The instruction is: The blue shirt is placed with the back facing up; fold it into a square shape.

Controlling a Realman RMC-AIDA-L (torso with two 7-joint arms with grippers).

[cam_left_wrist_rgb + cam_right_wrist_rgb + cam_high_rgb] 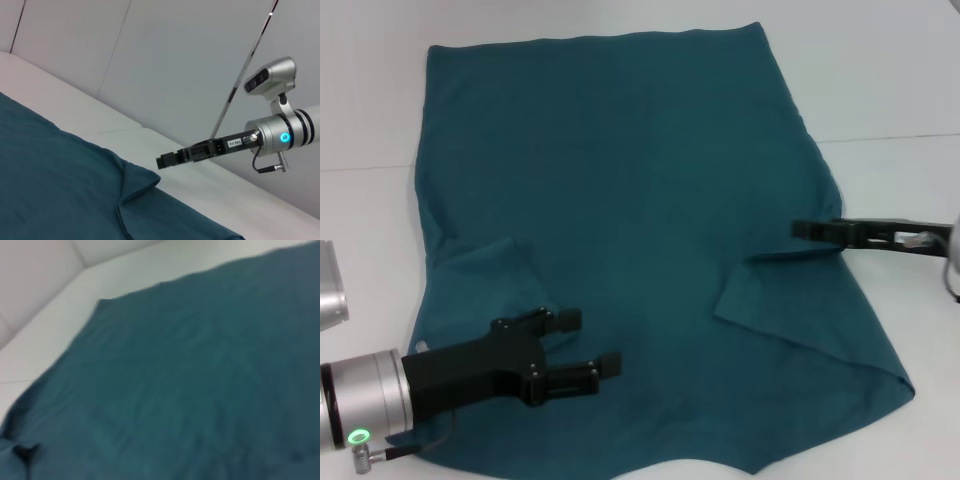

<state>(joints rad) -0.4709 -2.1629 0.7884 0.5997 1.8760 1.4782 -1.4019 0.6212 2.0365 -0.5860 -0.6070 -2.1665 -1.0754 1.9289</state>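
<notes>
The blue shirt (pixel 640 190) lies spread flat over the white table, filling most of the head view. Both sleeves are turned inward, one fold at the left (pixel 485 270) and one at the right (pixel 770 290). My left gripper (pixel 594 340) hovers over the shirt's near left part, open with nothing between its fingers. My right gripper (pixel 800 229) reaches in from the right, over the shirt's right edge by the folded sleeve. In the left wrist view the right gripper (pixel 161 161) hangs just above a raised fold of the shirt (pixel 137 175), apart from it. The right wrist view shows the shirt, with some of the table and wall.
The white table (pixel 890 90) shows bare around the shirt at the back, left and right. A seam line in the table (pixel 900 137) runs across the right side. White wall panels (pixel 175 60) rise behind it.
</notes>
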